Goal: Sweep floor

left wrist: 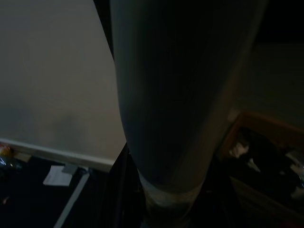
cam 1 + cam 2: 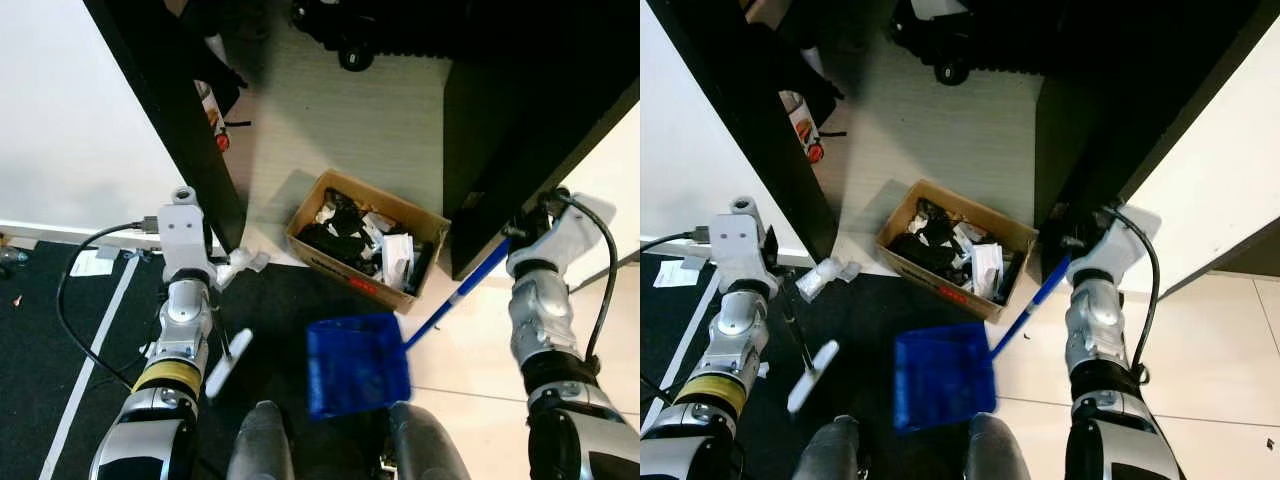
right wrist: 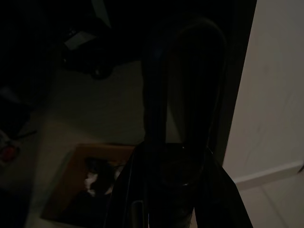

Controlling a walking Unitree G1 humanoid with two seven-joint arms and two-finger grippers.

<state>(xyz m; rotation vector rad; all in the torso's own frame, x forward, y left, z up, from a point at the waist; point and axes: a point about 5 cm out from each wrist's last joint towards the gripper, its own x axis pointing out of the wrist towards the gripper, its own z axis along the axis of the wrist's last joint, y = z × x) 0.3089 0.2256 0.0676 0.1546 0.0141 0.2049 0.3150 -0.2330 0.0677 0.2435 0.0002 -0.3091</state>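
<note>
A blue dustpan hangs low in front of my legs, above the edge of a black mat. Its long blue handle slants up to my right gripper, which is shut on it beside a dark cabinet. My left gripper is at the foot of a black panel, shut on a small broom. The broom's thin dark rod runs down to a white head over the mat. In the left wrist view a grey shaft stands close to the lens. An open cardboard box of black and white rubbish stands on the floor between the arms.
A tall black panel rises on the left and a dark cabinet on the right, with pale floor between them. A wheeled black object stands at the far end. A red-capped bottle lies behind the panel. White tape crosses the mat.
</note>
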